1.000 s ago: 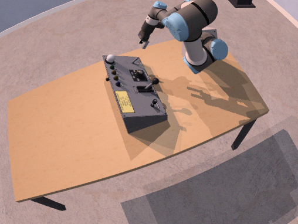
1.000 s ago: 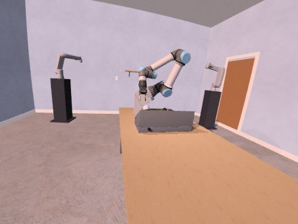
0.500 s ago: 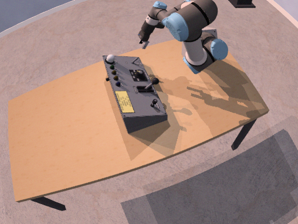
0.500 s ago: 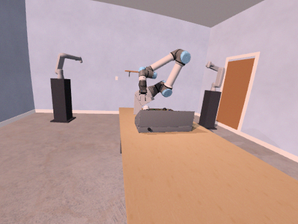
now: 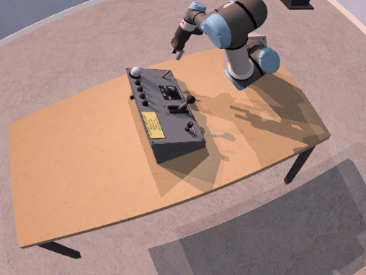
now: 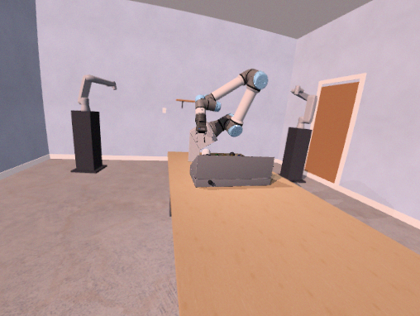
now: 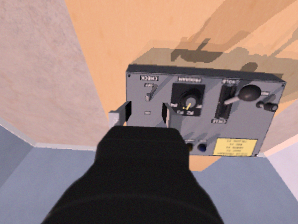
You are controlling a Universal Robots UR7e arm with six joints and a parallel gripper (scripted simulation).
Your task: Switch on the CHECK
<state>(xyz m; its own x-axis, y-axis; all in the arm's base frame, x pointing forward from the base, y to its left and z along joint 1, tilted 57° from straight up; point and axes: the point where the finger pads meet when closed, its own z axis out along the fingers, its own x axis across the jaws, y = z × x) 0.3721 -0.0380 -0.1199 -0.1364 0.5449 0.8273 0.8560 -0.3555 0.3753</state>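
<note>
The bench [image 5: 72, 173] under me is a long wooden top on dark legs, and I stand at its far end, my arm [image 5: 230, 29] bent over that end. The console [image 5: 176, 144], a grey sloped box, lies on the bench near my base, one long side toward me. My claw [image 5: 178, 54] hangs above the bench edge just beyond one short end, clear of the console and touching nothing; its fingers stand wide with nothing between them. Through the wrist view I look down on the panel past those fingers. On the panel a yellow label [image 5: 153, 124] sits by the end away from my claw, with a row of small round buttons [image 5: 140, 88] along one long side and a white knob [image 5: 135, 70] at the corner nearest my claw. A black lever [image 5: 185, 102] with a ball head leans out of its slot in the middle, beside a black rotary dial [image 7: 188, 99], and a smaller black toggle [image 5: 189, 126] stands near the far end. The CHECK switch [image 7: 149, 91] is a small grey toggle under its label at the near end of the panel, seen in the wrist view between my fingers and a little ahead of them; I cannot tell which way it is thrown.
</note>
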